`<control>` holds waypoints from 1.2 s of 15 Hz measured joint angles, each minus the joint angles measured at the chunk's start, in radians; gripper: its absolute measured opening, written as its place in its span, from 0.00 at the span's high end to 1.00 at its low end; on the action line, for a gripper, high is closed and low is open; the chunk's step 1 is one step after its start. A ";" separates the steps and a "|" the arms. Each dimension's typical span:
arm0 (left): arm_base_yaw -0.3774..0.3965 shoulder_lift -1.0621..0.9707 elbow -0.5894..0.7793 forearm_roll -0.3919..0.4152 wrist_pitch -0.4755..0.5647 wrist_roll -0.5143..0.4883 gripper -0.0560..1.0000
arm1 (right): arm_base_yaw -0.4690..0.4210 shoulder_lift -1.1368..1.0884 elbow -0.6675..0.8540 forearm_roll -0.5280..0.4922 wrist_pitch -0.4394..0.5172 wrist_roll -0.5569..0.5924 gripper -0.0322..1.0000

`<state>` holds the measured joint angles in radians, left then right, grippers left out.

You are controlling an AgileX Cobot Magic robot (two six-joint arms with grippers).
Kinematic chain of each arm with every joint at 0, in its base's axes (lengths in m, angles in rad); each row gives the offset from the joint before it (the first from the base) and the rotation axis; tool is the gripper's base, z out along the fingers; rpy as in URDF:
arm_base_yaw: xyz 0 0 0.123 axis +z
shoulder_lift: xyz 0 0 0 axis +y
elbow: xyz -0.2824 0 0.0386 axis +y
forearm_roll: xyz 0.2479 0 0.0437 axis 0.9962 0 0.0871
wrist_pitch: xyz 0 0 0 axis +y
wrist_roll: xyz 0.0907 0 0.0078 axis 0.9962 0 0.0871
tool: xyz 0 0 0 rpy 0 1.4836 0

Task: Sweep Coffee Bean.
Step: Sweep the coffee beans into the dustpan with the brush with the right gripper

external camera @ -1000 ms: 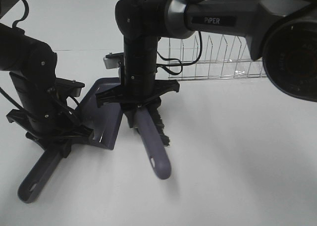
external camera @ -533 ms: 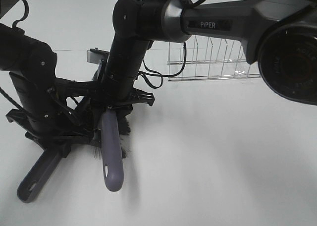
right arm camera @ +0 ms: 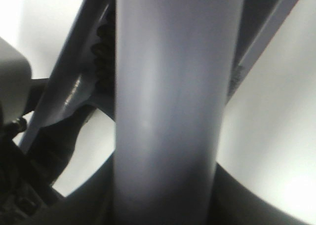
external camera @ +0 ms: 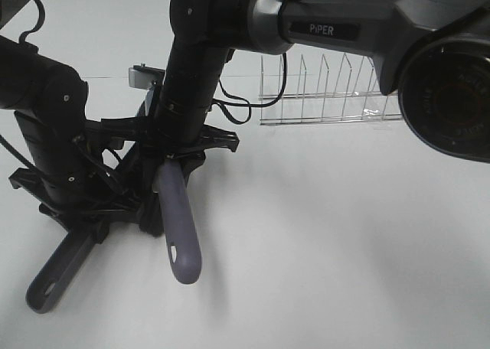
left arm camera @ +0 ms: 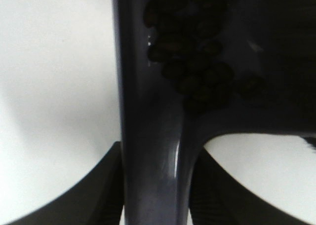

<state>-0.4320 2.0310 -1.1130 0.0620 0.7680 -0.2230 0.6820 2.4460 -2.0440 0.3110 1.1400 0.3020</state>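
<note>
The left pincer (external camera: 86,220) is closed on the handle of the dustpan (external camera: 55,278). The beans (left arm camera: 197,72) lie inside the dustpan as a dark cluster, heaped against its rear wall where the handle joins. Just right of the dustpan's handle, the right pincer (external camera: 174,164) is clamped on the brush (external camera: 181,234), whose handle slopes down towards the camera. The bristles appear to sit at the dustpan's mouth, but the arms block the view. The rack (external camera: 329,96) stands on the bench (external camera: 344,257), behind and well right of the dustpan.

The dustpan (left arm camera: 148,136) is glossy plastic, the brush handle (right arm camera: 168,111) smooth matt plastic, the rack (external camera: 329,96) metal wire.
</note>
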 joint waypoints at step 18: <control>0.000 0.034 -0.018 -0.002 0.032 0.000 0.65 | -0.057 -0.026 -0.027 -0.544 0.084 -0.046 0.65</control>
<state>-0.4320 2.0650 -1.1310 0.0600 0.8000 -0.2230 0.6250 2.4200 -2.0710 -0.2330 1.2240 0.2560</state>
